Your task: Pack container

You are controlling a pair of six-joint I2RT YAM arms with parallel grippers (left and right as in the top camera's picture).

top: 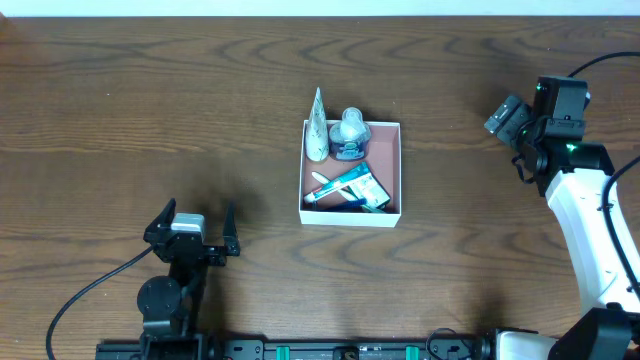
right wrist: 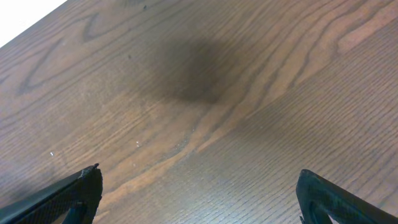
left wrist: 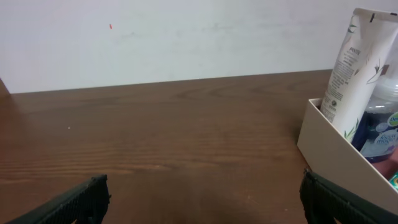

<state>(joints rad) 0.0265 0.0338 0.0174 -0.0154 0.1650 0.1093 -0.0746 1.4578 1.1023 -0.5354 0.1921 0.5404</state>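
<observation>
Closest, the black left gripper (top: 197, 222) hangs well above the dark wooden table (top: 120, 110), fingers spread wide and empty. Mid-table sits the container (top: 350, 217), a square, shallow, white-walled box with a dusty-pink floor. It holds a white plastic tube (top: 317, 128), a clear blue-labelled bottle (top: 349, 136) and a blue-and-white toothpaste pack (top: 348, 187). Farther right, the right gripper (top: 506, 117) is also spread and empty.

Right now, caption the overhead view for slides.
Container holds tube, bottle, toothpaste box; left gripper and right gripper open, away from it.
</observation>
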